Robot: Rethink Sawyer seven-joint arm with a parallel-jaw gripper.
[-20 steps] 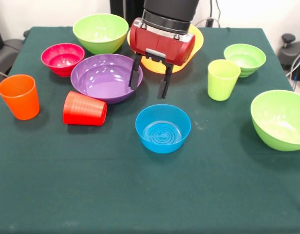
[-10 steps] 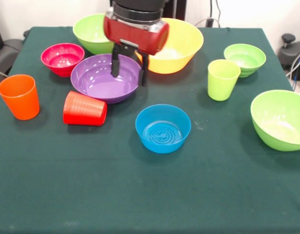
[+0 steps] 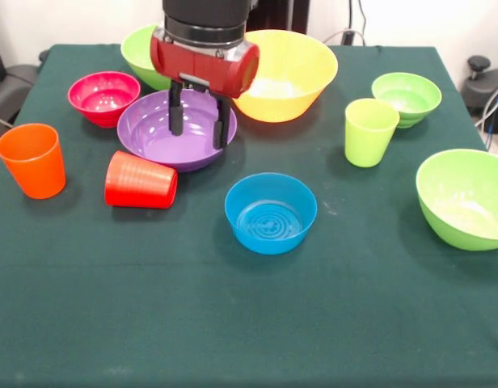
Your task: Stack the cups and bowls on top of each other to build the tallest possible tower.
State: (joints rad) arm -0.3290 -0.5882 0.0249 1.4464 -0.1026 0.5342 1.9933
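My gripper (image 3: 199, 128) is open and empty, its fingers hanging over the wide purple bowl (image 3: 164, 139). Behind it stands the big yellow bowl (image 3: 289, 71), and a lime green bowl (image 3: 140, 50) partly hidden by the arm. A magenta bowl (image 3: 103, 95) is at the left. The orange cup (image 3: 32, 159) stands upright at the far left. The red cup (image 3: 141, 180) lies on its side next to the purple bowl. The blue bowl (image 3: 271, 212) sits in the middle. The lime green cup (image 3: 369, 131) stands upright on the right. No tower stands.
A small lime green bowl (image 3: 407, 97) is at the back right and a larger lime green bowl (image 3: 466, 198) at the right edge. The dark green cloth covers the table (image 3: 257, 315).
My gripper has moved to the left, from beside the yellow bowl to above the purple bowl. The yellow bowl is now in full sight. Nothing on the table has shifted.
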